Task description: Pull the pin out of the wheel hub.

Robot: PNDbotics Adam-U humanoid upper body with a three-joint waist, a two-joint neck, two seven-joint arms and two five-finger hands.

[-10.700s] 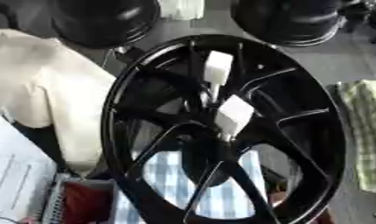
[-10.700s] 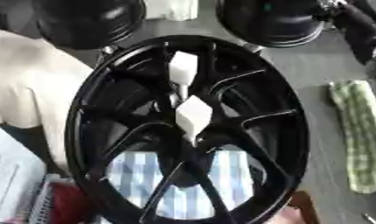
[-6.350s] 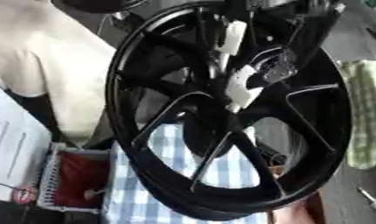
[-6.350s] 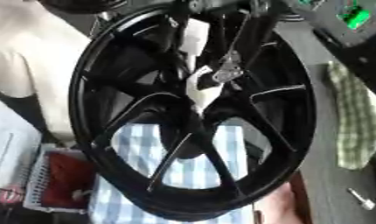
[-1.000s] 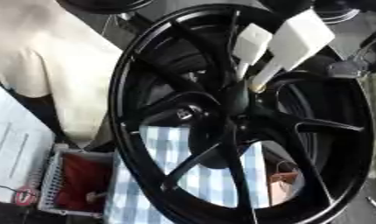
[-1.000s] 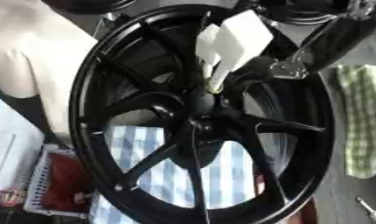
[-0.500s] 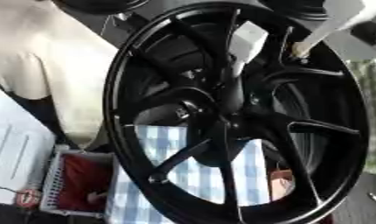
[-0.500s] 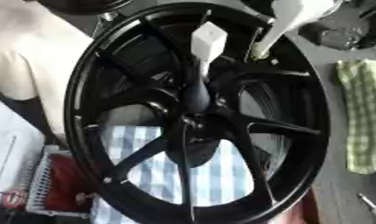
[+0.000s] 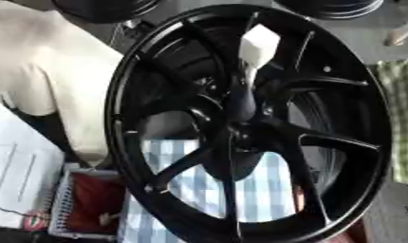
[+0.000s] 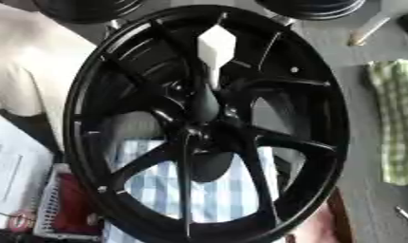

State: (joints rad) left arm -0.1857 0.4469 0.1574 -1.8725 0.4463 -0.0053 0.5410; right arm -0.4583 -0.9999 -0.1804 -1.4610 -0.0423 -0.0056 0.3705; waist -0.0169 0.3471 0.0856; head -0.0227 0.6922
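A big black wheel hub point(image 9: 240, 128) lies flat and fills both views. One white pin point(image 9: 259, 43) with a wide head sticks in it above the centre, its thin stem pointing down toward the hub's middle. A second pale pin point(image 10: 369, 29) shows slanted over the grey surface at the top right, outside the rim. Its upper end meets a dark shape point(image 10: 406, 20) at the picture's edge, which may be part of my right hand. My left hand does not show.
A cream cloth point(image 9: 50, 80) lies left of the hub, with white paper point(image 9: 16, 175) and a red basket point(image 9: 91, 204) below it. A blue checked cloth point(image 9: 257, 190) shows through the spokes. A green checked cloth point(image 10: 394, 118) lies right. Other black wheels point(image 10: 311, 7) stand behind.
The pale pin that my right hand held near the hub's upper right spokes has moved away past the rim to the top right. The camera has also shifted.
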